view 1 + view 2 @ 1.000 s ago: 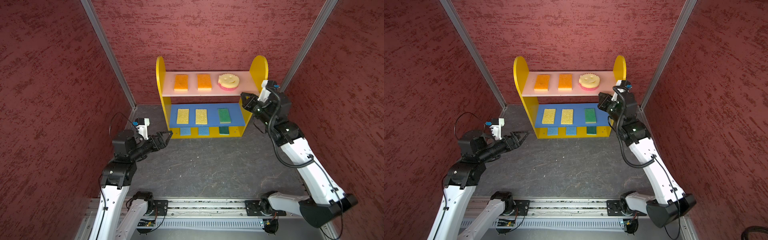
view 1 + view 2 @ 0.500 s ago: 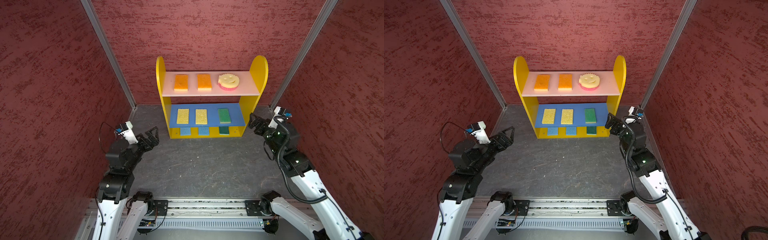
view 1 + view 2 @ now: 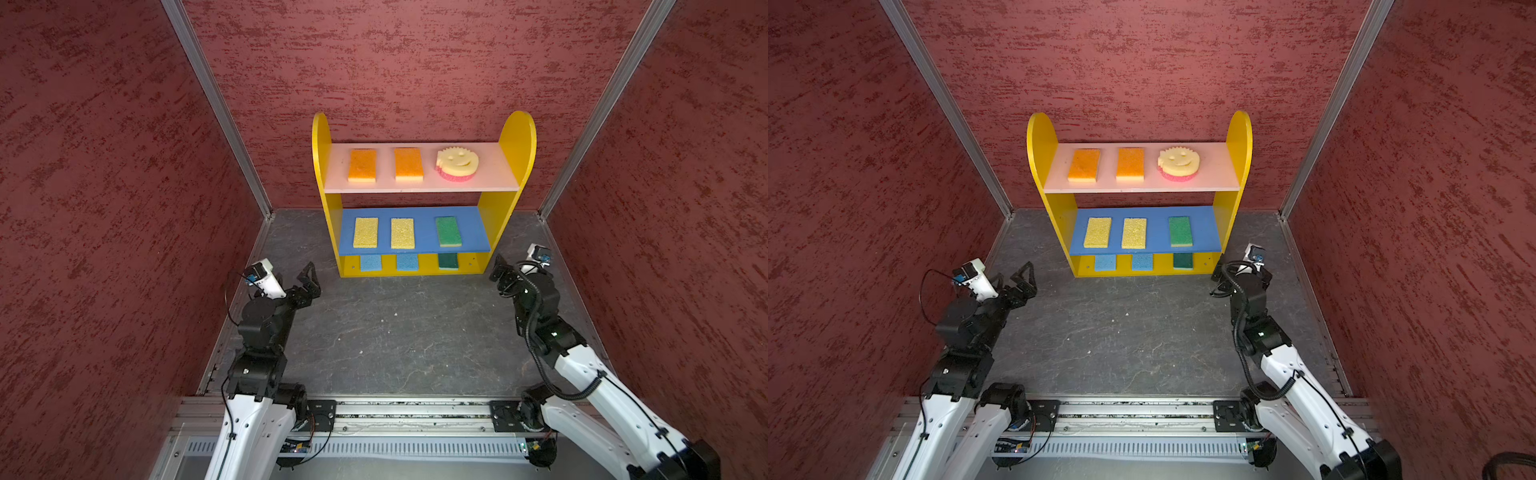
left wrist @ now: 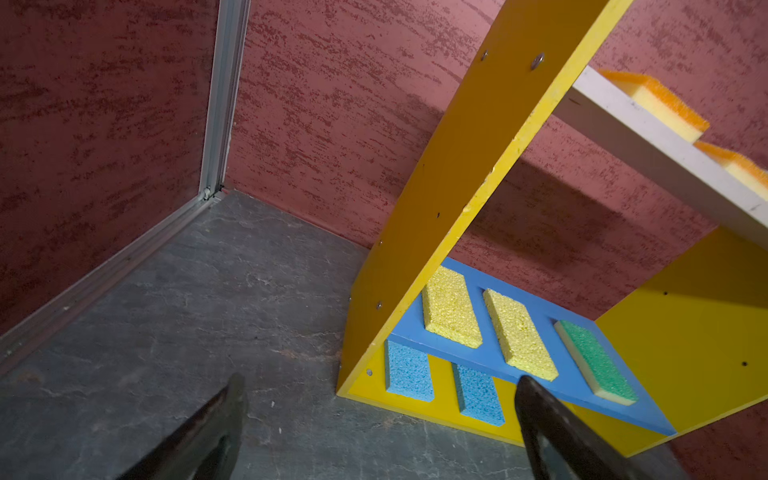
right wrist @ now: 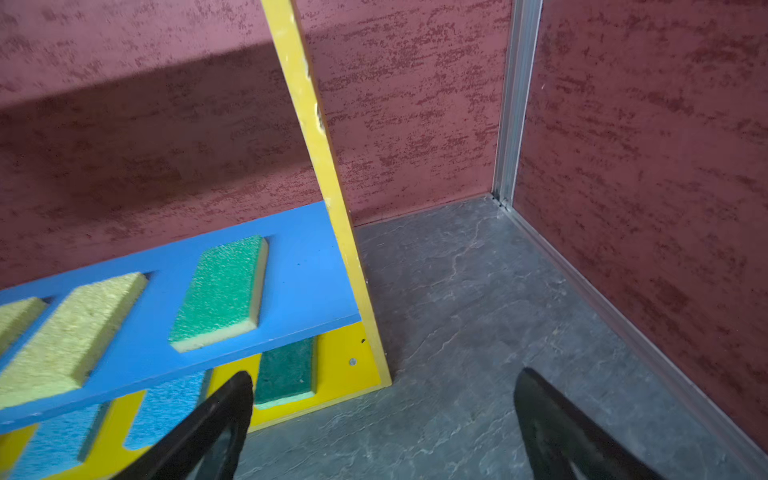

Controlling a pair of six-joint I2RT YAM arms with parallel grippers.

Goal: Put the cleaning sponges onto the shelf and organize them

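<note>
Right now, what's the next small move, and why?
Probably back the left end effector and the right end effector away from the shelf and park. Both are open and empty. All nine sponges sit on the shelf, three per level, none askew, so nothing looks left to pick.
</note>
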